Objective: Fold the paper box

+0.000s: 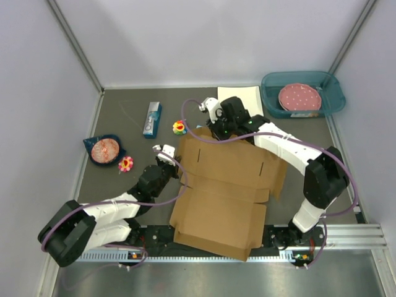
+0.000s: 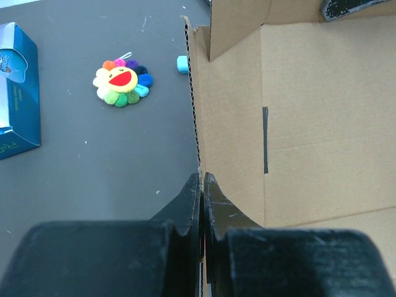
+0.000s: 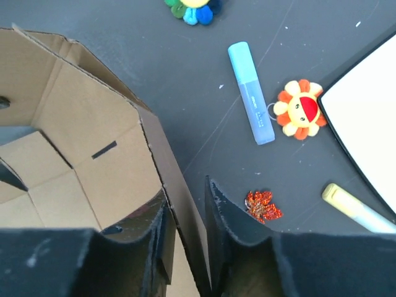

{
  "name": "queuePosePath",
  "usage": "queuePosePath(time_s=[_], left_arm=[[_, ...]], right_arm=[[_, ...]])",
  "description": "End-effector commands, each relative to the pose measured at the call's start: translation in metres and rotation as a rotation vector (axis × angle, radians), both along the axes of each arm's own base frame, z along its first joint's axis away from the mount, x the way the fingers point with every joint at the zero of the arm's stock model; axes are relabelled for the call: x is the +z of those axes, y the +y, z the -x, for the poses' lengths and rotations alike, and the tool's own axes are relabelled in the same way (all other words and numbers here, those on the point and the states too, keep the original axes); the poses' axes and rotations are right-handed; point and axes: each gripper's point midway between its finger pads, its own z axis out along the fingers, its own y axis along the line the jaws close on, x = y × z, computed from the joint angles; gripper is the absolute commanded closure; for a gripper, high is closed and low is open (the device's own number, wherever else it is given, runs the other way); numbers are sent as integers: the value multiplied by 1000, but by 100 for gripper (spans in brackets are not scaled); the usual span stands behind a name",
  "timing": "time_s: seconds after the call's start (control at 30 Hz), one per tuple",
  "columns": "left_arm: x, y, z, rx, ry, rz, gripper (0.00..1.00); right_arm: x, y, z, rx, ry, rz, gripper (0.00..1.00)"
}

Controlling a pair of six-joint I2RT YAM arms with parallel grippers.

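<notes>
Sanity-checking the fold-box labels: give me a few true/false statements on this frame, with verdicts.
1. The left fingers pinch an edge of the paper box. True.
2. The paper box is closed, lid down. False: it lies open, with only some walls raised.
3. A pink speckled disc sits in the teal bin. True.
4. The blue marker lies inside the box. False: it lies outside, beside an orange flower toy.
5. The right fingers are clear of the box. False: they straddle a raised wall.

Top camera looks down from behind the arms over the whole table; wrist cameras view edges of the same paper box at close range.
</notes>
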Motion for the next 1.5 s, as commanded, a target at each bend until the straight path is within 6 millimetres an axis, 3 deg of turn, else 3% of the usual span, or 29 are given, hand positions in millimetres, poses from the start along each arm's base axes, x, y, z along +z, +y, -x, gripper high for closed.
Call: queuePosePath(time_s=[0.0, 0.1, 0.13, 0.17, 0.2, 0.3, 0.43, 0.57, 0.77, 0.87, 0.97, 1.2, 1.47], left_arm=[[17, -3, -6, 17, -23, 26, 98], [23, 0, -10, 51, -16, 37, 88], [22, 2, -9, 61, 1, 40, 84], [23, 3, -9, 71, 8, 42, 77], [27, 3, -11, 79, 9, 46, 59], [28, 4, -10, 99, 52, 58, 43], [26, 10, -4, 138, 130, 94, 41], [22, 28, 4, 226, 188, 102, 40], [48, 34, 17, 231, 185, 221, 42], [48, 27, 33, 183, 269, 260, 46], [29, 21, 47, 147, 359, 284, 45], [-19, 15, 56, 150, 504, 220, 39], [-41, 20, 53, 207, 575, 138, 40]], right_arm=[[39, 11, -8, 7, -89, -61, 85], [35, 11, -6, 3, -89, -49, 100], [34, 11, -4, 4, -89, -42, 100], [33, 9, -5, -9, -97, -32, 100], [33, 9, -5, -16, -102, -28, 100], [34, 9, -1, -28, -134, -3, 100], [30, 9, 10, -20, -175, 21, 100], [25, 5, 20, 7, -181, 18, 100], [20, -3, 29, 43, -193, 39, 100], [22, -1, 33, 61, -185, 27, 100], [23, 0, 36, 69, -180, 22, 100], [16, 1, 41, 86, -142, 26, 100], [22, 7, 41, 103, -136, 8, 100]])
